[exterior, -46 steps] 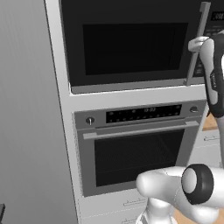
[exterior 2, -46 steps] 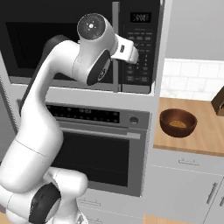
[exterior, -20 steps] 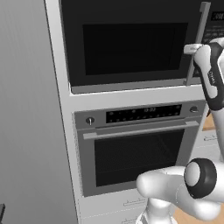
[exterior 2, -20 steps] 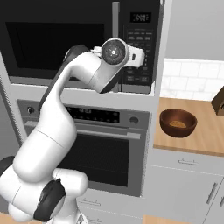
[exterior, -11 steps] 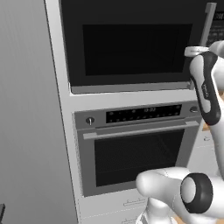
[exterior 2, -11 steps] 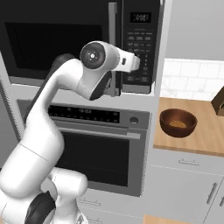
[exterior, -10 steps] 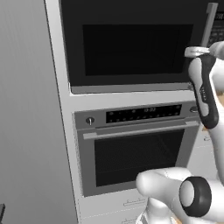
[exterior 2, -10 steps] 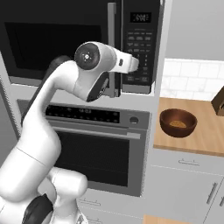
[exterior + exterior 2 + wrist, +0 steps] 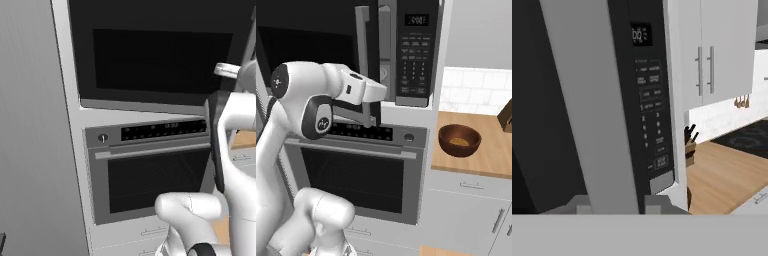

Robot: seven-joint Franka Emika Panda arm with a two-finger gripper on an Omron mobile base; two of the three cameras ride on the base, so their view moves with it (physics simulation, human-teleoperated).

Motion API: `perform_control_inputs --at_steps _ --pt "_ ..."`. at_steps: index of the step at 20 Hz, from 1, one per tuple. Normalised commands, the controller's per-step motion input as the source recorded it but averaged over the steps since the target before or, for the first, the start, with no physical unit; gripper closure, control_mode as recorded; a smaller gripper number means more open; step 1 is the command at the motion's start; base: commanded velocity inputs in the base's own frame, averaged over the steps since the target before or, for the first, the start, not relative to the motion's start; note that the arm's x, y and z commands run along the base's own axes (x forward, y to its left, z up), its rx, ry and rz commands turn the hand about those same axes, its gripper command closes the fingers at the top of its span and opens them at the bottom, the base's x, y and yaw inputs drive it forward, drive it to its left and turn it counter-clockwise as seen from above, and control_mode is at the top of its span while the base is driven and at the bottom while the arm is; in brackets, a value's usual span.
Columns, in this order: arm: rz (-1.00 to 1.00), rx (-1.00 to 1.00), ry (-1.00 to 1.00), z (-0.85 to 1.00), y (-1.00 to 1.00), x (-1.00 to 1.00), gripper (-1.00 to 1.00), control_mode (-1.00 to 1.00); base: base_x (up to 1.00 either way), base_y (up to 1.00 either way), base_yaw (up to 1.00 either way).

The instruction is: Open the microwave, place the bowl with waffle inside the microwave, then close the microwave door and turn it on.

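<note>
Kitchen wall units frame the scene — nearest, the fingers (image 9: pixel 612 204) sit closed around the vertical silver handle (image 9: pixel 362 47), one either side of the bar. White arm (image 9: pixel 311 100) reaches level, forearm bent. Black glossy microwave door (image 9: pixel 160 55) stands slightly ajar. Farther right, the wooden bowl (image 9: pixel 459 140) with waffle (image 9: pixel 459 141) rests on the tabletop (image 9: pixel 491 150).

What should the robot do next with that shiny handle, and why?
Probably pull back so the microwave door swings out. The end effector sits around the vertical handle, the door looks barely cracked, and the bowl with the waffle waits on the counter.
</note>
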Motion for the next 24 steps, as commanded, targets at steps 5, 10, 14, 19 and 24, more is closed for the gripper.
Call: perform_control_inputs --at_steps 5,10,14,19,24 --pt "-0.06 -0.12 0.00 -0.29 0.14 -1.00 1.00 -1.00 0.00 0.00 0.00" --pt "0.00 -0.22 0.00 -0.39 0.50 -0.95 1.00 -1.00 0.00 0.00 0.00" --pt "-0.18 -0.14 0.00 -0.06 0.61 -0.87 1.00 -1.00 0.00 0.00 0.00" --pt "-0.26 -0.08 0.00 0.00 0.60 -0.87 -1.00 -1.00 0.00 0.00 0.00" --pt "-0.10 -0.01 0.00 0.00 0.24 -0.30 -1.00 -1.00 0.00 0.00 0.00"
